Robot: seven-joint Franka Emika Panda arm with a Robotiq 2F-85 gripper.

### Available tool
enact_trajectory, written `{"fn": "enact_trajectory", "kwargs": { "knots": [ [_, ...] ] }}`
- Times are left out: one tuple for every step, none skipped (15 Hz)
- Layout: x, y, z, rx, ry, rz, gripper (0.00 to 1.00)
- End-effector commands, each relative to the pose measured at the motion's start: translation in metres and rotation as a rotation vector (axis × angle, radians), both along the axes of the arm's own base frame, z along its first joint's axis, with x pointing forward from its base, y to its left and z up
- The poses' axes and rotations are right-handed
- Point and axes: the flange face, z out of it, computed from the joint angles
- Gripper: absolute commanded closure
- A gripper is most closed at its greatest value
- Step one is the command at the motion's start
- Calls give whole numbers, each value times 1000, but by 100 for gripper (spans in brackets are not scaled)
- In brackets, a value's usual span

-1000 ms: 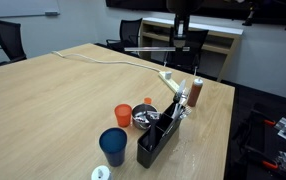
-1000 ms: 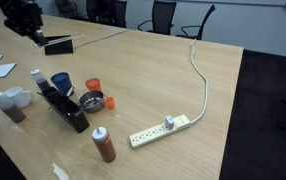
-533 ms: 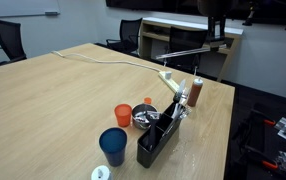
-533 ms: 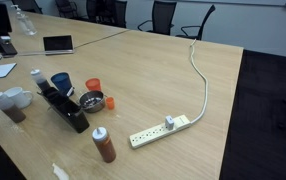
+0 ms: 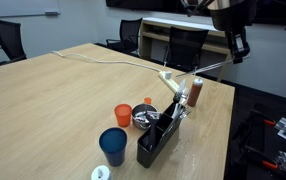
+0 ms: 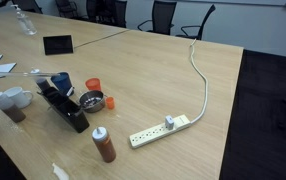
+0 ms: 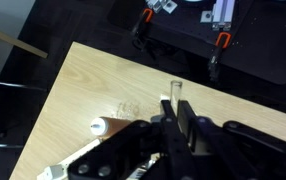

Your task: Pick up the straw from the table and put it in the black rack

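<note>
In an exterior view, we are holding our fingers (image 5: 240, 52) high above the far edge of the desk (image 5: 53, 100). They are clenched on one end of the straw (image 5: 208, 69), which is slanting down and away from them above the power strip (image 5: 171, 82). The black rack (image 5: 153, 142) is standing on the desk well below the fingers and well apart from them, with a blue cup (image 5: 113, 145) just beside it and an orange cup (image 5: 124, 115) near.

In an exterior view, we are not seeing the fingers clearly. The black rack (image 6: 65, 108) is sitting near the blue cup (image 6: 61, 82) and a brown bottle (image 6: 103, 145).

In the wrist view, our fingers (image 7: 186, 122) are pressing together on the straw (image 7: 176, 92), whose short end is poking out past them. Beneath them, the desk (image 7: 93, 80) is showing its corner.
</note>
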Motion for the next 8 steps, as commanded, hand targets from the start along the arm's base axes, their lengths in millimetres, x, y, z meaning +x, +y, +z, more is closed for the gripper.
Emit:
{"fn": "enact_trajectory", "kwargs": {
  "knots": [
    [-8,-4,-6,16,107,35,97],
    [-10,-4,-9,17,126,43,97],
    [-10,-4,-13,20,142,49,97],
    [-9,-5,-17,27,160,58,97],
    [-8,-6,-23,39,179,67,97],
    [-5,-9,-31,48,200,71,97],
    [-1,-11,-38,56,216,75,97],
    [3,-14,-47,63,234,73,97]
  ]
}}
